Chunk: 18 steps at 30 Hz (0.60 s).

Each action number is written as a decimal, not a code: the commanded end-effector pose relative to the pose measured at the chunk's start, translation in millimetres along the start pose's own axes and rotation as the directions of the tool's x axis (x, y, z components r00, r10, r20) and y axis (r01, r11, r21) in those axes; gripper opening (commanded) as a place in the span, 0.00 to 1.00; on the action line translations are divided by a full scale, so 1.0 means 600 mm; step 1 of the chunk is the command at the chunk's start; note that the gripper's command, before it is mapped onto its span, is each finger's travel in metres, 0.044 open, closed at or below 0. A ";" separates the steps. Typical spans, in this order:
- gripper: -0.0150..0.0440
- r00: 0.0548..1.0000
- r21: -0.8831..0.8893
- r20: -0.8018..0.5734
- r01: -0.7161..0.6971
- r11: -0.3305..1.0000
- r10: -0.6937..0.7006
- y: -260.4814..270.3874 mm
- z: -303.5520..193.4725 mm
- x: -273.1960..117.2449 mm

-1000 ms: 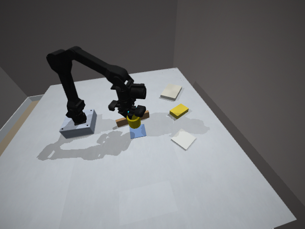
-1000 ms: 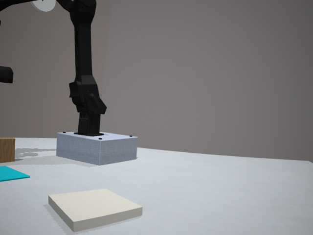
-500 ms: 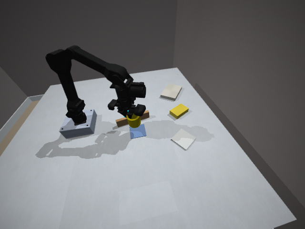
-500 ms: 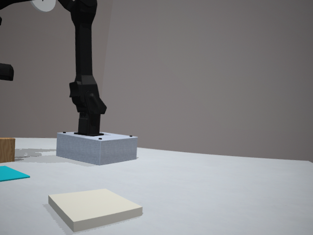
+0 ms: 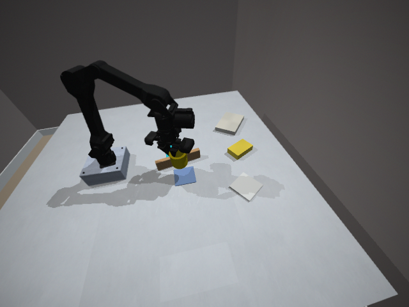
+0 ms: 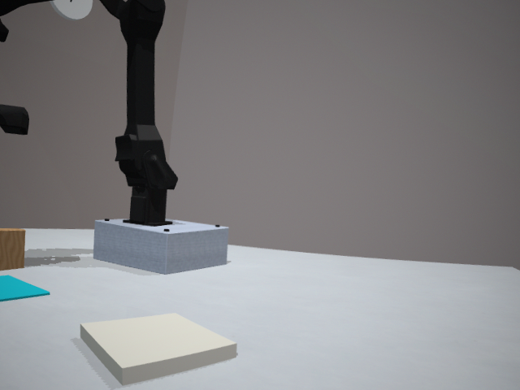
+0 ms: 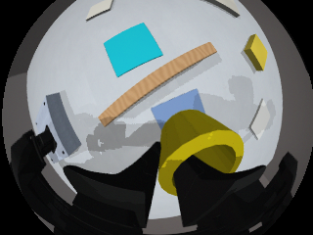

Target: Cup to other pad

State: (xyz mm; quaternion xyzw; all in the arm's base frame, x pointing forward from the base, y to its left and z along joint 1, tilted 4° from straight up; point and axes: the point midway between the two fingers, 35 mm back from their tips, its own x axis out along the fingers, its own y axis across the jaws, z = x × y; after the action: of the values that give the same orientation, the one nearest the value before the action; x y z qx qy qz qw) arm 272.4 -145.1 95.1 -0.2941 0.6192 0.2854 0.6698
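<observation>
The yellow cup is held off the table, over or near the blue pad. My gripper is shut on the cup's wall, one finger inside and one outside the rim. The rim tips toward the wrist camera, whose view shows part of the hollow inside; no marbles are visible there. The cyan pad lies on the other side of the wooden bar and bears nothing. It is mostly hidden behind the gripper in the top view.
The wooden bar stands between the pads. A yellow block, a white tile and a cream slab lie to the right. Another cream slab lies beyond the cyan pad.
</observation>
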 end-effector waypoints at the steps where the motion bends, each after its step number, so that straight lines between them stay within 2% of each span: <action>1: 0.25 1.000 0.000 0.004 0.010 1.000 -0.010 0.008 0.011 -0.004; 18: 0.25 1.000 -0.001 0.008 0.009 1.000 -0.009 0.047 0.062 -0.003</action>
State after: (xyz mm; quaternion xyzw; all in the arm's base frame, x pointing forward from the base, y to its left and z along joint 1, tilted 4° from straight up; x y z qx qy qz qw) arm 276.1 -103.7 95.7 -0.2934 0.6165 0.2869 0.6720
